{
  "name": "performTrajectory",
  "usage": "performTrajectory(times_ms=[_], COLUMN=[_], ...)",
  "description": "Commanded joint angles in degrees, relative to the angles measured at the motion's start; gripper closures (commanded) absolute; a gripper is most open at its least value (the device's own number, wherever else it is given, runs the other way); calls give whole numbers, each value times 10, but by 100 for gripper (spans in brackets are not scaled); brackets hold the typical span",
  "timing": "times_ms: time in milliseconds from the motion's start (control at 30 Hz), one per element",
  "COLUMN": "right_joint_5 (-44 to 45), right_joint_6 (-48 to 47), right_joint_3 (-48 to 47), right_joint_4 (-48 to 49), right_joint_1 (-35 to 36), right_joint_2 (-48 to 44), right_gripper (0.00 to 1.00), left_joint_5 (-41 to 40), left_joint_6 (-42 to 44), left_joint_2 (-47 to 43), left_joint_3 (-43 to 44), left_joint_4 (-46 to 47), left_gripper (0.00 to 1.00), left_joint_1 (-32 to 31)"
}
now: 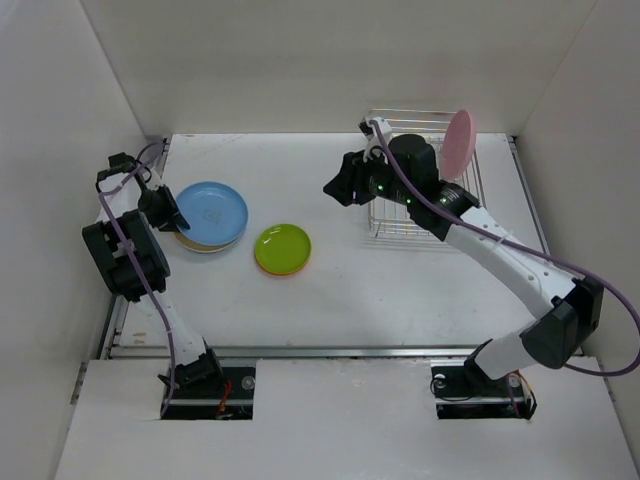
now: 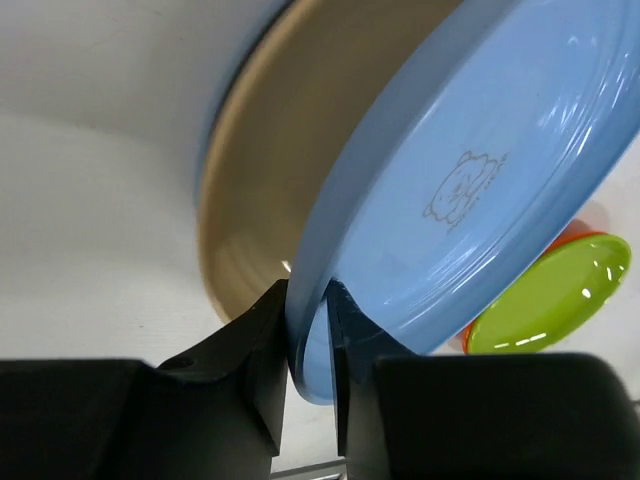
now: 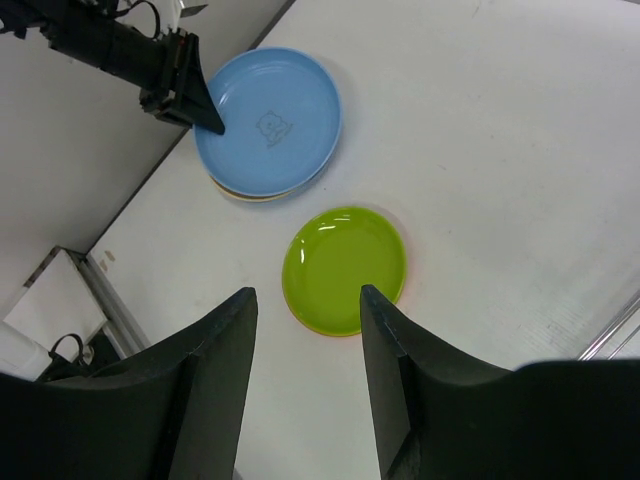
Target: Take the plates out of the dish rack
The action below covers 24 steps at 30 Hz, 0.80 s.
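Observation:
My left gripper is shut on the near rim of a light blue plate, which lies on a tan plate at the table's left. In the left wrist view both fingers clamp the blue rim over the tan plate. A lime green plate rests on an orange one at the centre. A pink plate stands upright in the silver dish rack at the back right. My right gripper is open and empty, above the table left of the rack, behind and to the right of the green plate.
White walls enclose the table on the left, back and right. The left arm's elbow stands close to the left wall. In the right wrist view a rack wire shows at the right edge, and the left gripper at the blue plate.

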State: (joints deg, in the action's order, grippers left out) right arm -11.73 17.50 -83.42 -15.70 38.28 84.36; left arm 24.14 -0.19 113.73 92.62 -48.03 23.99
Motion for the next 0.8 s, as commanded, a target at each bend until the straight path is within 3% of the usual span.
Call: performTrajectory(times_ms=[0, 100, 133, 300, 433, 533, 633, 767], right_joint_5=[8, 8, 8, 8, 93, 212, 343, 419], right_joint_6=[-7, -7, -7, -7, 4, 16, 16, 9], right_joint_3=[11, 16, 16, 16, -2, -69, -136, -233], right_joint_4=[24, 24, 24, 24, -5, -82, -184, -231], right_joint_1=[1, 1, 1, 1, 1, -14, -64, -160], right_joint_2=[-20, -26, -26, -38, -43, -25, 32, 100], right_gripper=[49, 49, 49, 49, 39, 25, 22, 22], left_joint_5=[-57, -63, -63, -63, -87, -101, -114, -126], left_joint_6=[-21, -21, -21, -15, 13, 19, 19, 19], left_joint_2=[-2, -9, -9, -9, -40, -77, -118, -165], left_joint_3=[4, -15, -15, -15, -20, -26, -26, -21], left_joint_4=[14, 22, 22, -4, -15, -15, -10, -10], left_gripper=[84, 73, 49, 20, 6, 4, 3, 0], left_joint_1=[-2, -2, -2, -2, -17, -24, -24, -24])
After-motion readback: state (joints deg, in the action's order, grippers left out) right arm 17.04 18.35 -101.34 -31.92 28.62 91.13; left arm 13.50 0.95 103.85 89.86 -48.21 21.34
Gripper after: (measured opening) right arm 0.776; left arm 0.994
